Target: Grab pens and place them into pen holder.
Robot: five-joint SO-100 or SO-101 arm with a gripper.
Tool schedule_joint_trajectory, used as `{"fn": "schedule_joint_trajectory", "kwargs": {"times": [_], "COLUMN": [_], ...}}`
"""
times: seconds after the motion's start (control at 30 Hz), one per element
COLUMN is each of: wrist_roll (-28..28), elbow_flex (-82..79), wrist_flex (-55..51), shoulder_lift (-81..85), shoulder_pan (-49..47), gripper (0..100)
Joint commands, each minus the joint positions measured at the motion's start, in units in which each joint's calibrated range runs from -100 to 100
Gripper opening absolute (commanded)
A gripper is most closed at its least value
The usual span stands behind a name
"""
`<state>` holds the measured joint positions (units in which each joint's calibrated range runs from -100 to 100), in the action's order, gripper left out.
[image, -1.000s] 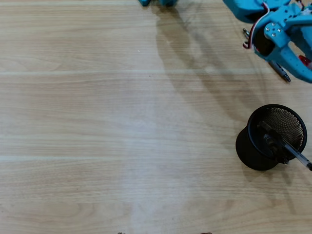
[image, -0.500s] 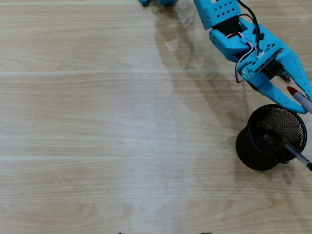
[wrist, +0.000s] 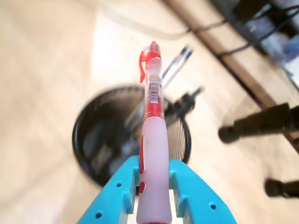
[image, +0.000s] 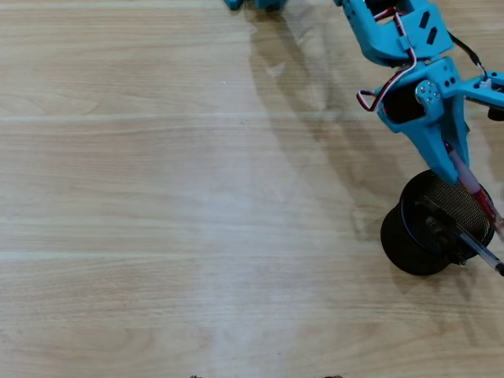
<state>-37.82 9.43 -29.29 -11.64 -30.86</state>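
Plainly, the light-blue plastic two-fingered hand [wrist: 154, 186] was clamped on the slim red pen with its pale grip sleeve [wrist: 153, 135], fingers pinching that sleeve on both sides while the clip end stuck far out ahead. In the overhead view the hand [image: 461, 169] hung over the back rim of the round black wire-mesh pen holder [image: 409, 244], near the right side of the pale wood-grain counter [image: 157, 197], and the red pen [image: 472, 189] slanted across the holder's mouth rather than pointing straight down. Two pens [wrist: 175, 70] already leaned out of the cup toward that same side. My worry was the angle: let go like that, the pen might strike the far rim or the leaning pens and skid onto the counter. A hard knock could tip the light cup.
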Motion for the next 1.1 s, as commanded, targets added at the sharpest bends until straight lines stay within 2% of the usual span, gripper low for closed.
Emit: {"fn": "schedule_joint_trajectory", "kwargs": {"times": [0.0, 0.13, 0.37, 0.77, 0.93, 1.07], "wrist_roll": [6.0, 8.2, 9.0, 8.9, 9.5, 13.4], "elbow_flex": [19.0, 25.9, 25.8, 12.4, 12.4, 13.3], "wrist_flex": [-27.7, -32.6, -36.2, -37.8, -37.7, -37.5], "shoulder_lift": [3.2, 1.7, 1.0, 1.2, 1.8, 1.9], "shoulder_pan": [2.1, 3.2, 2.8, 2.6, 2.4, 2.0], "gripper": [2, 2, 2, 3, 15, 20]}}
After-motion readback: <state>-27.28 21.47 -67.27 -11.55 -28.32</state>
